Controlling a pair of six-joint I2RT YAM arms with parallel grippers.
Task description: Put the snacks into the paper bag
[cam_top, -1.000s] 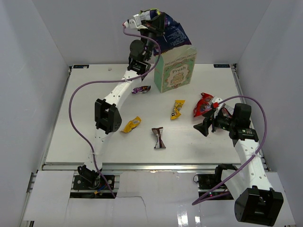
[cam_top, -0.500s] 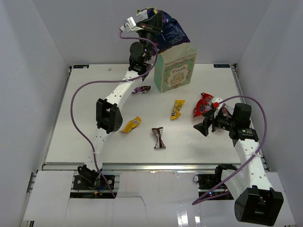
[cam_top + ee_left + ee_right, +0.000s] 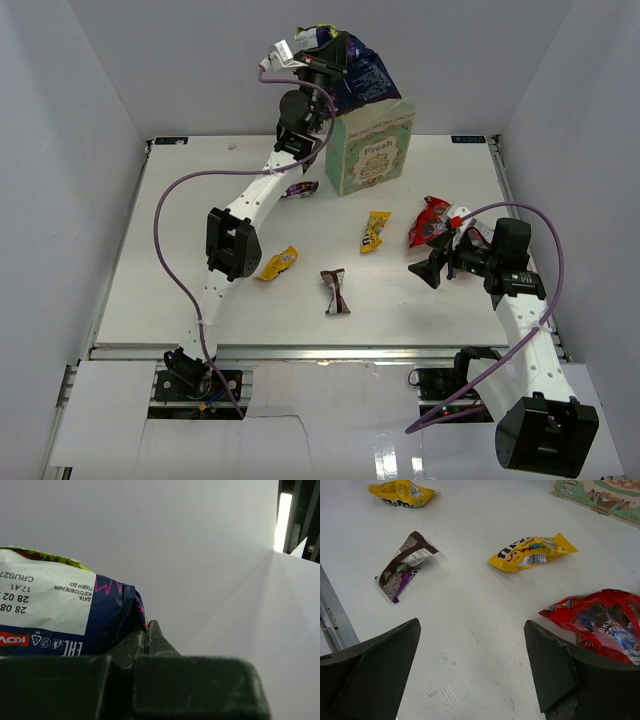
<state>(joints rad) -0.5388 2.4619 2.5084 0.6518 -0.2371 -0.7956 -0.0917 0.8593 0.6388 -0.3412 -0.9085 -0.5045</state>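
1. Left gripper (image 3: 147, 636) clamped shut on dark blue chip bag (image 3: 365, 75), raised just above the mint-green paper bag (image 3: 372, 152).
2. Right gripper (image 3: 470, 630) jaws wide apart, empty, low over table (image 3: 180, 280) beside red chip bag (image 3: 600, 620).
3. Paper bag stands upright at table's far side.

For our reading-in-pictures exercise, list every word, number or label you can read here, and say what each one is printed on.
"Fresh": cream label on the paper bag.
"CRUS27", "17:41", "28 02", "28 08": white panel of the dark blue chip bag, partly cut off at the frame edge.
"m&m's": near yellow candy packet, far yellow candy packet.
Red chip bag, brown-white bar wrapper: print too small or crumpled to read.
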